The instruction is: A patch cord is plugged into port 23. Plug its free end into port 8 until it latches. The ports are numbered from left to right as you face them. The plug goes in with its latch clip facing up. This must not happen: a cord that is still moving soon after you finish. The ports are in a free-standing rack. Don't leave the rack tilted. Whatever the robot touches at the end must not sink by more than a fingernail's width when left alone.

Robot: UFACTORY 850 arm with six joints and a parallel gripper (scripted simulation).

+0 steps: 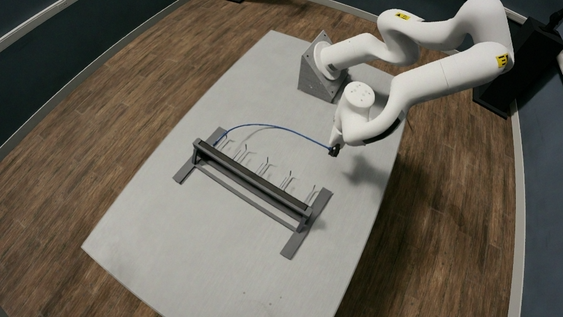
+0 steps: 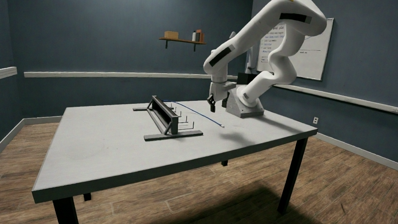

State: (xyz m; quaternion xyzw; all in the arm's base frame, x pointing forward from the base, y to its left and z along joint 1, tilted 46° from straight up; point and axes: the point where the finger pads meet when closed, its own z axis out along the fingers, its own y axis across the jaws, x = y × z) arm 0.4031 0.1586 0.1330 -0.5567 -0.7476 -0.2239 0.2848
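A dark rack stands level on flat feet in the middle of the grey table. A blue patch cord leaves the rack's far end and arcs over the table. Its free plug lies on the table top; in the top view it is hidden under the gripper. My gripper is open and empty. It points down and hangs well above the plug, a little toward the rack.
Thin wire hooks stand along the cord side of the rack. The robot's grey wedge mount sits at the table's far end. The arm's elbow reaches past the table edge.
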